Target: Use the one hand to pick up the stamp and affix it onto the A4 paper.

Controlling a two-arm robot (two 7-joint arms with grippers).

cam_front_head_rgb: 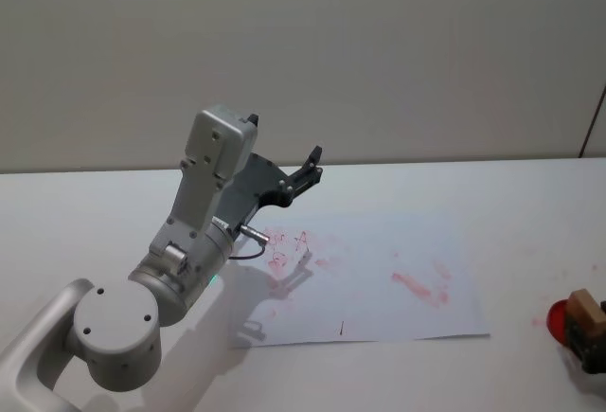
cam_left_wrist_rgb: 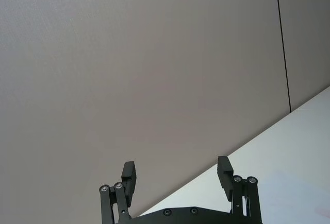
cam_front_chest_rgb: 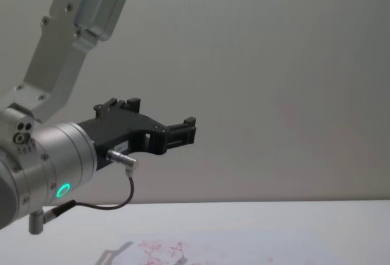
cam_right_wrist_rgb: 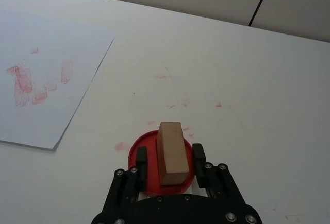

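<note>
Right wrist view puts the right claw (cam_right_wrist_rgb: 169,152), fingers apart, astride the stamp (cam_right_wrist_rgb: 172,154) standing on a red ink pad (cam_right_wrist_rgb: 147,137) off the right edge of the A4 paper (cam_right_wrist_rgb: 51,69), so gripping and stamping look undone, while the left claw (cam_left_wrist_rgb: 176,163) hangs spread, raised by the paper's left end.

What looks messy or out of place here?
Red ink flecks dot the bare table around the red ink pad, off the A4 paper; the paper's stamped marks are smeared, not crisp.

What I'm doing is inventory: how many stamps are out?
1: the stamp, on the red pad right of the A4 paper, between the right hand's open fingers; left hand raised.
</note>
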